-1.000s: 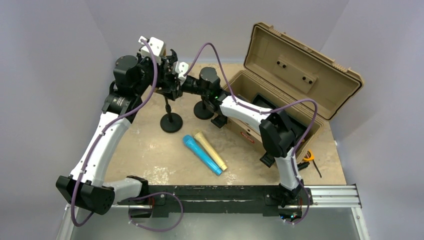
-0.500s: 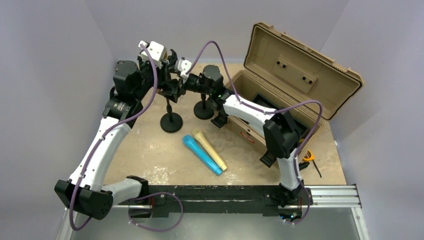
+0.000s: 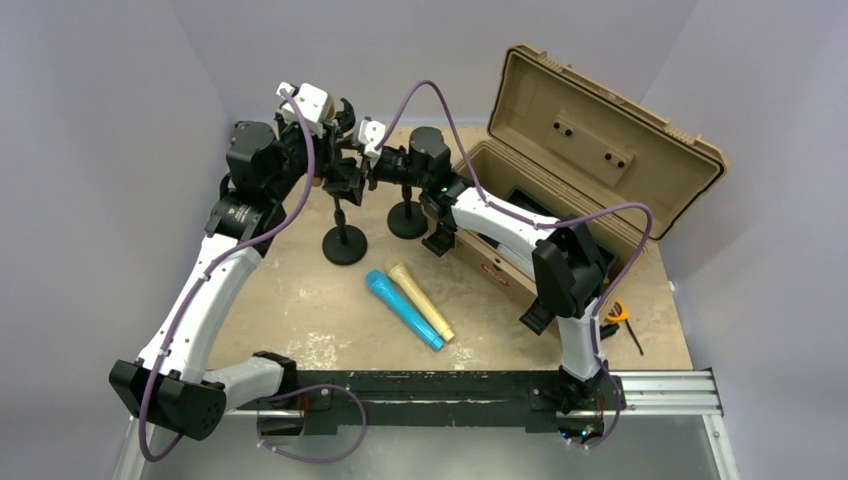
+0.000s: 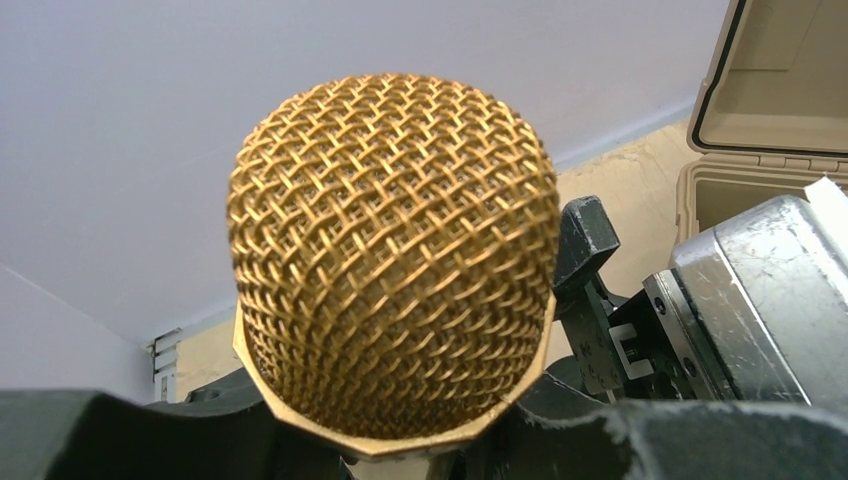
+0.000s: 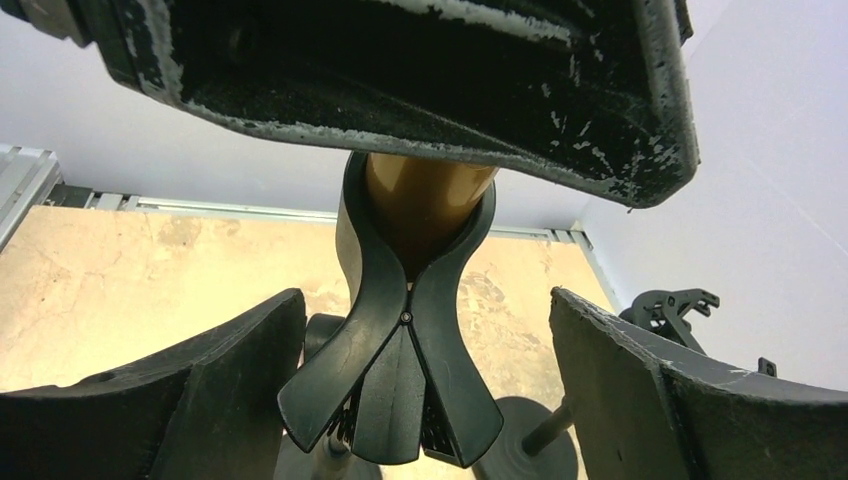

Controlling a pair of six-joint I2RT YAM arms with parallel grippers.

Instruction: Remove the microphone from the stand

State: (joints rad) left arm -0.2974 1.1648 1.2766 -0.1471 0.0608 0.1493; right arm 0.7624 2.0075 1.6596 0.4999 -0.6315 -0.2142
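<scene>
Since the gold mesh-headed microphone (image 4: pixel 395 250) sits wedged in the black spring clip (image 5: pixel 400 300) of the black round-base stand (image 3: pixel 342 245), at ~10 o'clock on the beige table (image 3: pixel 300 290), the step in hand looks like the pull-out itself. L hand (image 4: pixel 400 455) appears closed on the mic body just below the mesh head; its dark fingers flank the neck at 6 o'clock in the L wrist view. R hand (image 5: pixel 420 400) is open, fingers either side of the clip's lower levers w/o touching. To do it well, I'd judge: R hand closes on those levers, both to spread the clip mouth and to steady the stand. L hand then draws the mic out toward 12 o'clock through the mouth, along the clip's axis, no twisting. Pulling before the clip is held risks tipping the stand, since its base is small.
</scene>
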